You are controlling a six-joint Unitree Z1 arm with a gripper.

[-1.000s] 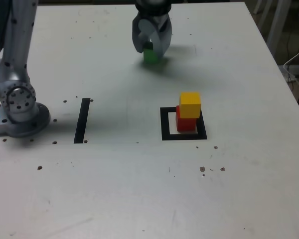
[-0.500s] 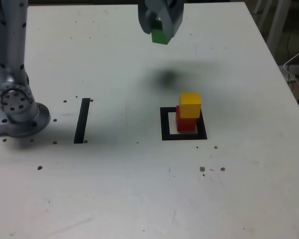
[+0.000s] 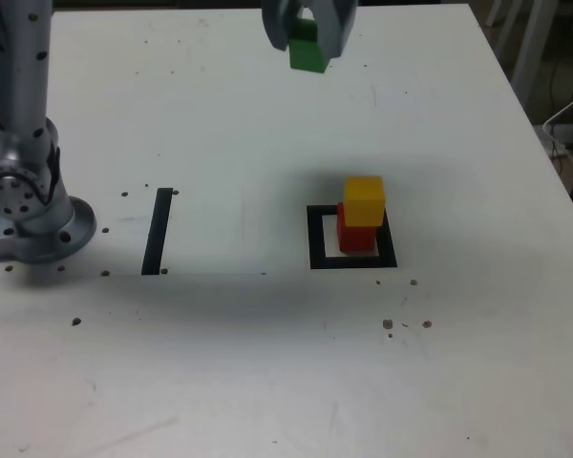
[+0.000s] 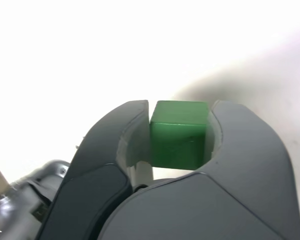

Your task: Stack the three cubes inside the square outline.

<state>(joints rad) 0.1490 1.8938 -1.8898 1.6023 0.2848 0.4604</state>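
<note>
1. Gripper [image 3: 308, 33] is clamped on the green cube [image 3: 307, 54]; the cube sits between the jaws, lower part poking out below the tips in the exterior view.
2. Wrist view: green cube [image 4: 179, 134] is pinched on two opposite faces, gripper [image 4: 180, 137] fingers flush against it.
3. Held cube is up in the air, clear of the table [image 3: 267, 363], near the exterior view's top edge.
4. Cube has no long axis; it hangs roughly square, slightly rotated.
5. Yellow cube [image 3: 365, 200] sits on the red cube [image 3: 355, 234], inside the square outline [image 3: 317, 239], well apart from the gripper.
</note>
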